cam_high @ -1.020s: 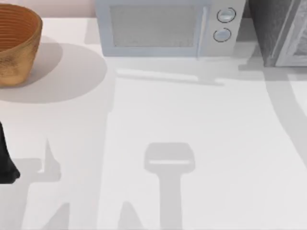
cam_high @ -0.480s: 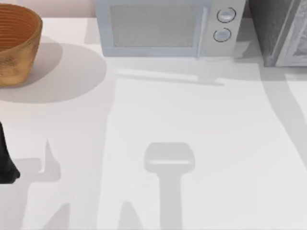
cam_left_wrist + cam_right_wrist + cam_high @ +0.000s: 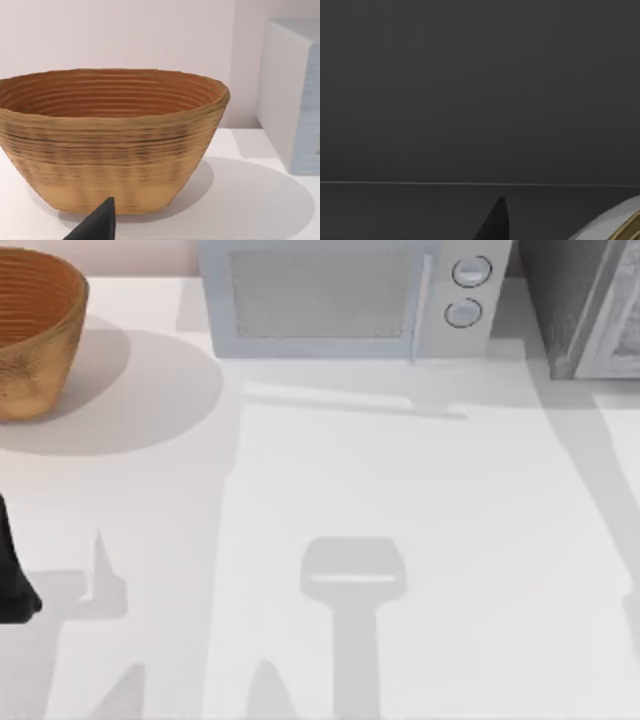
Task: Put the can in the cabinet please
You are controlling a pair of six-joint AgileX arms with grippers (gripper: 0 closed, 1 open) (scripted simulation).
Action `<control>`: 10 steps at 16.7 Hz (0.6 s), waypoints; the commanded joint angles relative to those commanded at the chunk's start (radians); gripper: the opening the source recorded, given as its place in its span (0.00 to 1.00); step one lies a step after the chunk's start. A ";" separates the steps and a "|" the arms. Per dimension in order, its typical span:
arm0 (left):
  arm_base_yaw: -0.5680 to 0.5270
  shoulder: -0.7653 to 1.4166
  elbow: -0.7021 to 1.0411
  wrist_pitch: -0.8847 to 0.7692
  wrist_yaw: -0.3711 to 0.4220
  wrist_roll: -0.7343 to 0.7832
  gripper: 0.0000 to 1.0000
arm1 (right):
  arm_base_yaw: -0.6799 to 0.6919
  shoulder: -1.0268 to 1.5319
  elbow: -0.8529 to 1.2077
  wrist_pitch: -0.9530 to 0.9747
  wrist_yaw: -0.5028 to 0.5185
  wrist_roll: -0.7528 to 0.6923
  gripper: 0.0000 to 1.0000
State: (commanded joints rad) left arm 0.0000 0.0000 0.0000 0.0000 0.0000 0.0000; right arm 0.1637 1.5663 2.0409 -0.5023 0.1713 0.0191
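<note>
Right wrist view dark; small tin can with gold-tan lid point(image 3: 620, 225) at its edge, apparently inside dark grey speckled cabinet point(image 3: 565, 300). Finger state unreadable. Risk: withdrawing arm could topple can.

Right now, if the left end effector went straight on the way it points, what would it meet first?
Most likely the basket: in the left wrist view its woven wall sits directly ahead of the left end effector's fingertip. Depth between them is unclear.
</note>
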 joint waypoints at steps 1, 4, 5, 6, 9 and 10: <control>0.000 0.000 0.000 0.000 0.000 0.000 1.00 | -0.006 0.053 0.074 -0.019 -0.005 0.000 0.00; 0.000 0.000 0.000 0.000 0.000 0.000 1.00 | -0.024 0.218 0.308 -0.077 -0.019 -0.001 0.00; 0.000 0.000 0.000 0.000 0.000 0.000 1.00 | -0.031 0.271 0.383 -0.095 -0.024 -0.001 0.00; 0.000 0.000 0.000 0.000 0.000 0.000 1.00 | -0.037 0.322 0.455 -0.112 -0.028 -0.001 0.00; 0.000 0.000 0.000 0.000 0.000 0.000 1.00 | -0.055 0.449 0.632 -0.155 -0.039 -0.001 0.00; 0.000 0.000 0.000 0.000 0.000 0.000 1.00 | -0.059 0.480 0.674 -0.165 -0.043 -0.001 0.00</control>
State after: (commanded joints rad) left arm 0.0000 0.0000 0.0000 0.0000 0.0000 0.0000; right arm 0.1045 2.0458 2.7148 -0.6675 0.1287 0.0180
